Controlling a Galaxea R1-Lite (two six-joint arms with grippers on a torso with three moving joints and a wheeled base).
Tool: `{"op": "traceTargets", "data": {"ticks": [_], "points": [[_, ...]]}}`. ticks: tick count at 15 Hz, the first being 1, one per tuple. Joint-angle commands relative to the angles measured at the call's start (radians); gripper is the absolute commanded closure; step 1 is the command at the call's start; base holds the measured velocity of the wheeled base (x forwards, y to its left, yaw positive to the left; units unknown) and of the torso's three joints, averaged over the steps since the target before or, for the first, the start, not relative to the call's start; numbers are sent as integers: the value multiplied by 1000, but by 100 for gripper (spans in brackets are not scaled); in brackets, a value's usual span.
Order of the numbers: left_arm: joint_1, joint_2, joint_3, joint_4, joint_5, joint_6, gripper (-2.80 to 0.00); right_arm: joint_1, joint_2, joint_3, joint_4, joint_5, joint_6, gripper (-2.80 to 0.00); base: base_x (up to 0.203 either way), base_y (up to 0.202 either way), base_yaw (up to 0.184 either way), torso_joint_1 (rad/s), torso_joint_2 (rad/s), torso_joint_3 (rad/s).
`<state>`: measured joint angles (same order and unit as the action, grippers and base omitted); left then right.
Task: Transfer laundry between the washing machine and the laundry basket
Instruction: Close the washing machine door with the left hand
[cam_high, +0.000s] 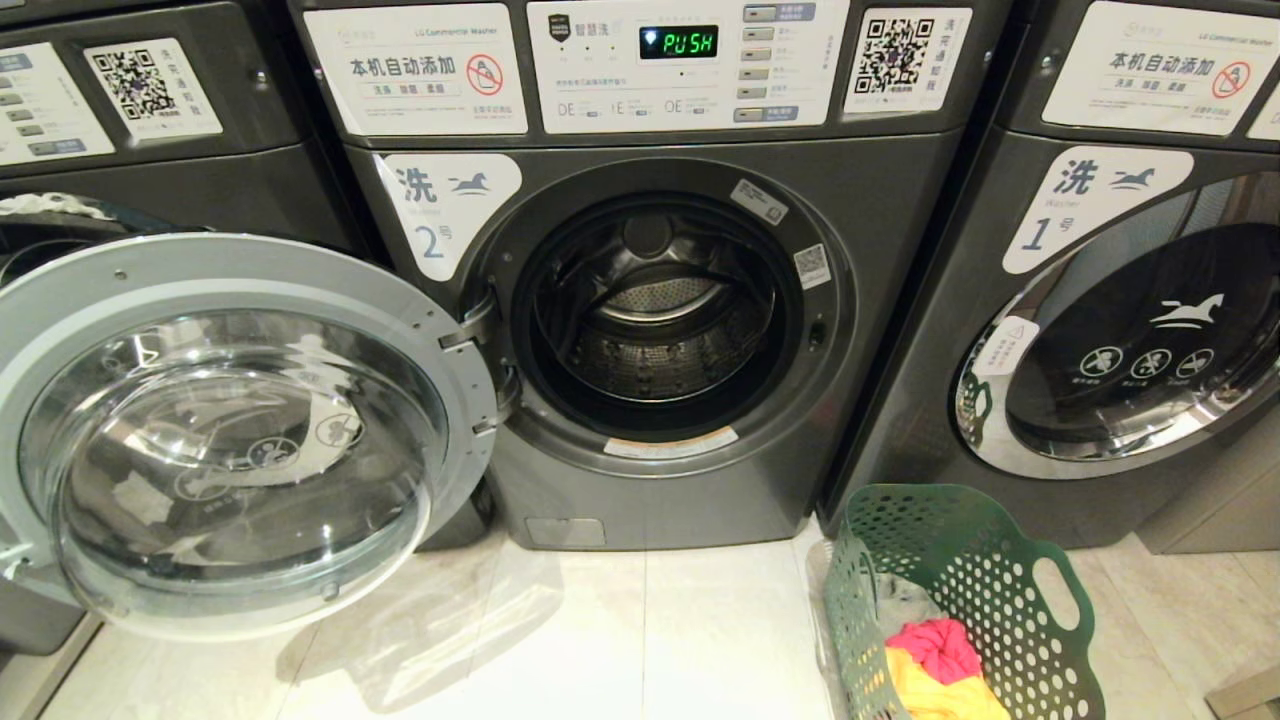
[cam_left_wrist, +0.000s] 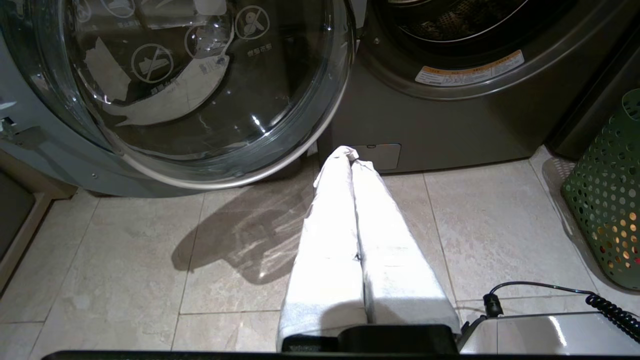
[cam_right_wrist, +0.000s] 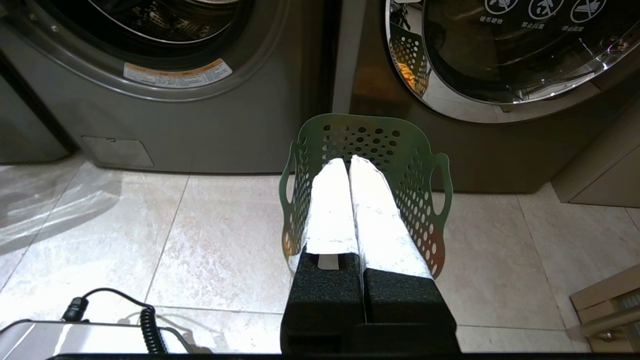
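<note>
The washing machine (cam_high: 880, 220) labelled 2 stands straight ahead with its round glass door (cam_high: 225, 435) swung wide open to the left, and its steel drum (cam_high: 660, 320) looks empty. On the floor at the lower right stands the green laundry basket (cam_high: 990, 570), holding the laundry: a pink-red garment (cam_high: 935, 645) on a yellow-orange one (cam_high: 925, 690), with grey cloth behind. Neither arm shows in the head view. My left gripper (cam_left_wrist: 351, 154), white-wrapped, is shut and empty held back near me, pointing toward the machine. My right gripper (cam_right_wrist: 348, 161) is shut and empty held back short of the basket (cam_right_wrist: 400, 145), pointing toward it.
Like machines flank machine 2: one labelled 1 (cam_high: 1120, 330) on the right with its door shut, another behind the open door on the left. The display reads PUSH (cam_high: 679, 42). Pale floor tiles (cam_high: 620, 640) stretch in front. A coiled cable (cam_left_wrist: 607, 307) lies by my left wrist.
</note>
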<state>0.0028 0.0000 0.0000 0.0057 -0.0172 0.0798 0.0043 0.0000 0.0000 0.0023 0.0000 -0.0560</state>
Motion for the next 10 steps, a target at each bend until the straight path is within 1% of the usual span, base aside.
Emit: {"op": "traceTargets", "data": {"ticks": [1, 6, 8, 10], "points": [[0, 2, 0, 0, 0, 0, 0, 0, 2, 0, 1, 0, -1, 0, 0, 0, 0, 0, 0, 0], [0, 2, 0, -1, -1, 6, 0, 0, 1, 0, 1, -2, 2, 0, 0, 0, 0, 0, 0, 0], [0, 2, 0, -1, -1, 2, 0, 0, 2, 0, 2, 5, -6, 0, 0, 0, 0, 0, 0, 0], [0, 0, 0, -3, 6, -19, 0, 0, 0, 0, 2, 0, -2, 0, 0, 0, 0, 0, 0, 0]]}}
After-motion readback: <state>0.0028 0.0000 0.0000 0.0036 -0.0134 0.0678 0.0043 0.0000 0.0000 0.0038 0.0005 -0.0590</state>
